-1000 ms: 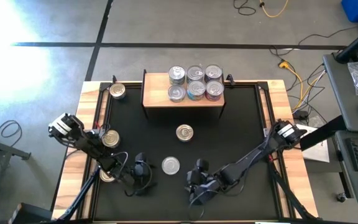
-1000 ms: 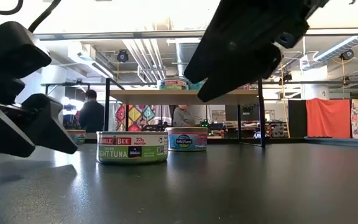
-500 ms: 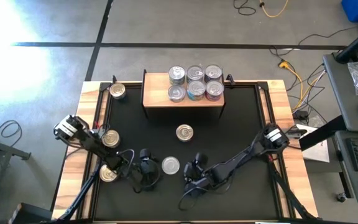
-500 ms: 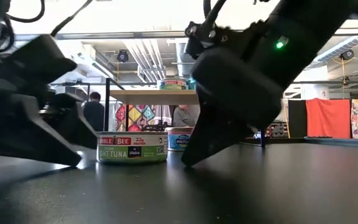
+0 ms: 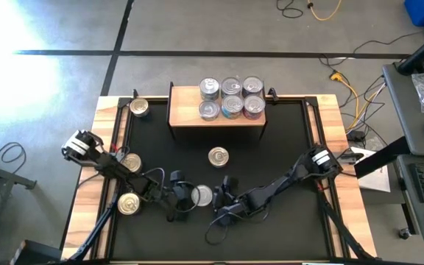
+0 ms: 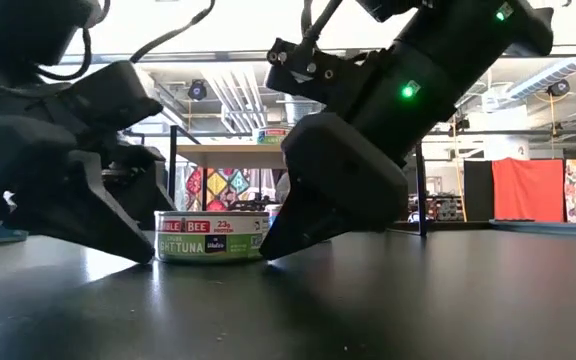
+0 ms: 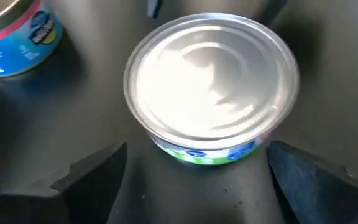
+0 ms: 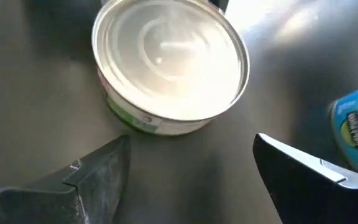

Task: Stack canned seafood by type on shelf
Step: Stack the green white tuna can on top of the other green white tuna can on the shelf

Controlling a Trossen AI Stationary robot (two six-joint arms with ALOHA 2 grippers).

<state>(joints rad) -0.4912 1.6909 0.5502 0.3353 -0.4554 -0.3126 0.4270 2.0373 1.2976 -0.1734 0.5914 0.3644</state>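
A silver-lidded tin with a green label (image 5: 202,195) (image 6: 213,236) stands on the black table between my two grippers. My left gripper (image 5: 180,197) (image 7: 197,183) is open, low at the tin's left, with the tin (image 7: 211,112) just ahead of its fingers. My right gripper (image 5: 222,199) (image 8: 191,177) is open at the tin's right, also just short of the tin (image 8: 169,65). A blue-and-pink-labelled tin (image 5: 218,157) (image 7: 17,31) stands farther back. The light-wood shelf (image 5: 186,109) carries several tins (image 5: 230,98) on its top.
Three more tins sit on the black table along its left side. The blue-and-pink tin (image 8: 356,134) is close beyond the right gripper. Both arms lie low across the table's near half. People and furniture show in the room behind.
Both grippers have come down to the table and closed in on the green-labelled tin, the left one moving toward the table's right, the right one toward its left. The left arm's shift has uncovered a tin on the black table near its left side.
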